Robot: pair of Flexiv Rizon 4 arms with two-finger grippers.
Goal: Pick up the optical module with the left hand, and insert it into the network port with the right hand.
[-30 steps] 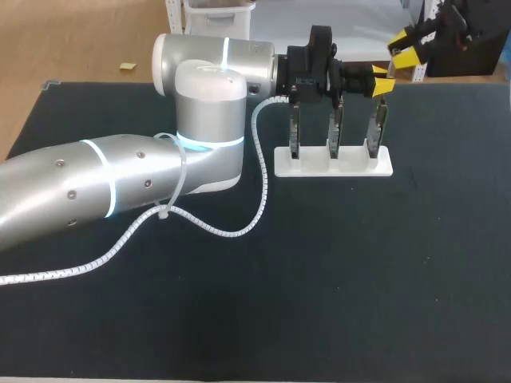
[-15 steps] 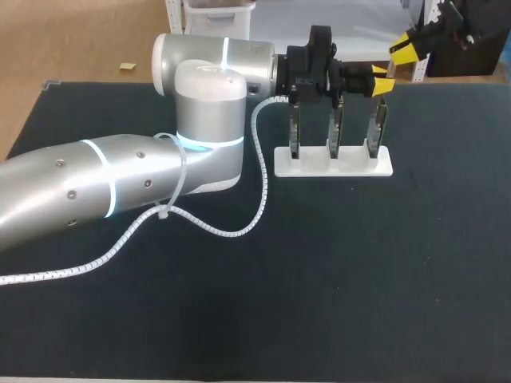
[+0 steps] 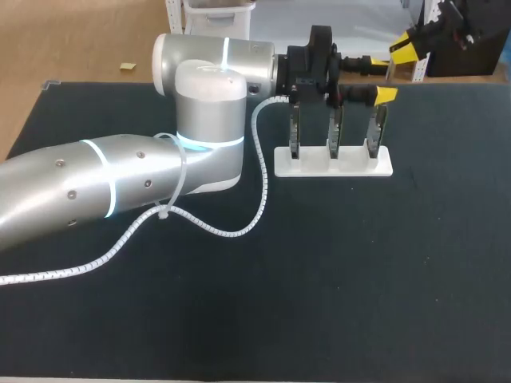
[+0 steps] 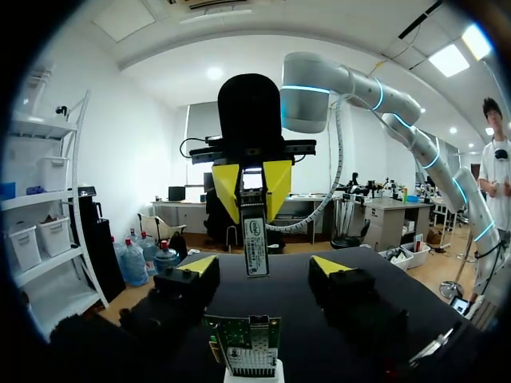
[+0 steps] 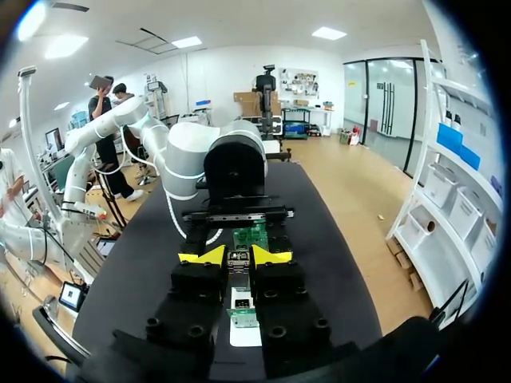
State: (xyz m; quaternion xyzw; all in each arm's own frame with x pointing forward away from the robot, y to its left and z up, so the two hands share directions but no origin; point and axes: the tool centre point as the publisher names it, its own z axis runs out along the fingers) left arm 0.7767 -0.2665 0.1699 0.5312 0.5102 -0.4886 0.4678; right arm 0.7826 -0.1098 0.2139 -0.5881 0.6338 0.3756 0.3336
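The right hand (image 4: 253, 198) hung fingers-down at the far side of the desk (image 3: 239, 319). Its two yellow tips were pinched on the module (image 4: 255, 243), which stuck out upright below them and touched nothing else. The right wrist camera showed the same grip, with the module squeezed between the tips and most of its length hidden by the hand's black body. From overhead that hand was largely cut off. I could see only the two yellow tips and some dark housing near the far right corner, and the module was too thin to pick out with any certainty.

The left hand (image 4: 265, 266) was spread wide and held nothing. It lay level above the white stand (image 3: 334, 163), its fingers pointing toward the right hand. The module hung in line with the gap between its tips without touching either. I couldn't tell whether it was level with them or a little beyond.

Three circuit boards (image 3: 335, 132) stood upright in a row in the stand, their tops hidden under the left hand. From the left wrist camera only one green board showed under the hand, cut off low down, and I couldn't make out its port. The silver left arm (image 3: 120, 183) covered much of the desk's left side, with a spiral-wrapped cable (image 3: 259, 175) looping beside it.
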